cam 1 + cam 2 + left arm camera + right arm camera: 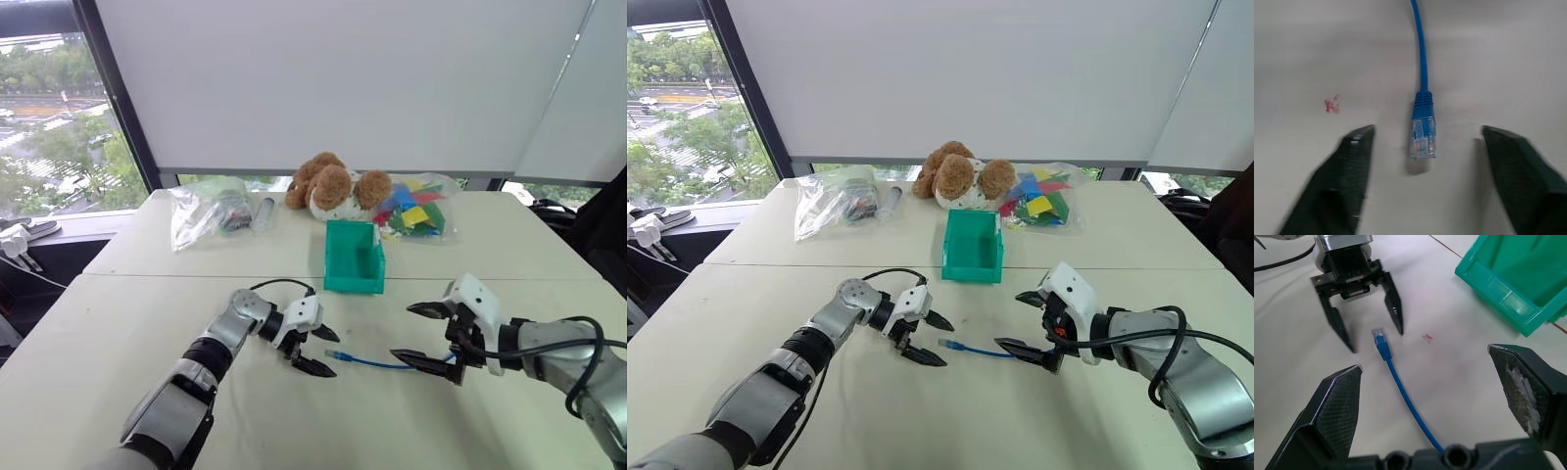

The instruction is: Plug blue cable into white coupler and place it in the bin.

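The left gripper [1422, 147] straddles the plug [1423, 137], fingers apart and not touching it. The cable [1400, 387] runs lengthwise from the plug toward the wide-open right gripper [1435, 396] (left is nearer). Beyond the plug: the bin [354, 257].

The blue cable [377, 361] lies on the table [137, 313] before the bin [354, 258].

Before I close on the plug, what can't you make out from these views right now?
- White coupler: I can't pick it out on the table.
- Blue cable, far end: it runs under the right claw in the right wrist view and off the frame edge in the left wrist view.
- Left claw: fingers stand either side of the plug, apart from it; blur hides the exact gap.
- Bin: part of it is cut off in the right wrist view.
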You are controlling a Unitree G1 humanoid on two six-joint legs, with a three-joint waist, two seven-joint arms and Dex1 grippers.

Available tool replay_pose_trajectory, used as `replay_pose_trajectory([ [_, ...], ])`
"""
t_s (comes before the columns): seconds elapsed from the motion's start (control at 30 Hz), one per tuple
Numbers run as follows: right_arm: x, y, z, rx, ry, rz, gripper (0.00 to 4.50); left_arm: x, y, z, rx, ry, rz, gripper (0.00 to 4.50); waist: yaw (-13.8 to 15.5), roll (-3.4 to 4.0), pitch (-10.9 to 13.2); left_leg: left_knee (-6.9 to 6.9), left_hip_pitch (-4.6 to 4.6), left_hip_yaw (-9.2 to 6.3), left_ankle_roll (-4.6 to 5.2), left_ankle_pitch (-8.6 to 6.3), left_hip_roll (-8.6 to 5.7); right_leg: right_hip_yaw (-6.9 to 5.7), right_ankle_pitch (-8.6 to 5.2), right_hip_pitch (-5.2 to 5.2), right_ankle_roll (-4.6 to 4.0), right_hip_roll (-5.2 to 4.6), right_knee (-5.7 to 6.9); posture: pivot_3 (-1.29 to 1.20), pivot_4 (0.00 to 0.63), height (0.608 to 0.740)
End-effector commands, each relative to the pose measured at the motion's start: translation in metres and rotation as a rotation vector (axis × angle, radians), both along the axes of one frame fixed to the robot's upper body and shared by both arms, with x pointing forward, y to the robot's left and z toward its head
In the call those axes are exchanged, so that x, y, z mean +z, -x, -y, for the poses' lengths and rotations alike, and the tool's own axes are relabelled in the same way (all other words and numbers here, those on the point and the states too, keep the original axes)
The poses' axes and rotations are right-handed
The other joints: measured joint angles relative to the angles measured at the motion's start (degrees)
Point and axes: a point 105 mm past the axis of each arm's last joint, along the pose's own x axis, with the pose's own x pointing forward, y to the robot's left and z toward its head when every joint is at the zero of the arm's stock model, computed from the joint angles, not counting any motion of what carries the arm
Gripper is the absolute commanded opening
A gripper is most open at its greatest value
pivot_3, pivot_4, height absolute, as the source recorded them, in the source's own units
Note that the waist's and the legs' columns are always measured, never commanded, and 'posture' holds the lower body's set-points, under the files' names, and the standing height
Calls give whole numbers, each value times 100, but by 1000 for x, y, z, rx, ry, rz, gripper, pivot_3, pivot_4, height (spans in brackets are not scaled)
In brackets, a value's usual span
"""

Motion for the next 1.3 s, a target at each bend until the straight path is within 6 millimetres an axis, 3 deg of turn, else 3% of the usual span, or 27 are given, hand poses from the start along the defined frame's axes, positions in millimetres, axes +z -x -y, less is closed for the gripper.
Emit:
replay_pose_trajectory([
  [0.03,8,3,-4,29,12,42,4500,-2,2,-2,-14,-8,-4,1527,0,0,0,0,0,0,0,0,0,0,0,0,0,0,0,0,150,740],
  [0.13,7,2,-5,32,13,42,4500,-1,4,-1,-20,13,-9,25,-2,0,0,0,0,0,0,0,0,0,0,0,0,0,0,0,150,740],
  [0.2,7,3,-5,33,7,39,4500,4,6,0,-21,44,-14,25,-2,0,0,0,0,-1,0,0,1,0,0,0,0,1,0,0,150,740],
  [0.33,9,6,-7,13,-70,24,4500,40,7,0,8,187,-52,25,-4,0,0,0,-1,-1,0,0,3,0,0,-1,0,2,0,0,150,740],
  [0.47,17,11,-14,-23,-227,-7,4500,81,1,-6,95,314,-3,25,-3,-1,1,1,-3,-5,0,0,5,1,0,-1,1,2,1,0,150,740],
  [0.63,31,22,-27,-21,-480,-88,4500,105,-1,-16,194,381,123,25,-6,2,-1,0,-2,-9,0,0,6,1,1,0,1,1,2,0,150,740],
  [0.77,30,15,-41,-75,-612,-161,4500,109,3,-20,230,385,198,25,-13,2,-1,-1,0,-9,0,0,7,2,1,0,1,0,3,0,150,740],
  [1.03,19,-21,-62,-264,-839,-348,4500,103,7,-22,254,388,256,25,-3,4,-3,-2,-1,-7,-1,1,3,3,2,-4,-1,-4,7,0,150,740],
  [1.3,19,-34,-79,-293,-943,-439,4500,106,5,-21,268,399,282,25,-41,5,-3,-3,-2,-5,-1,1,2,2,2,-5,-1,1,7,0,150,740],
])
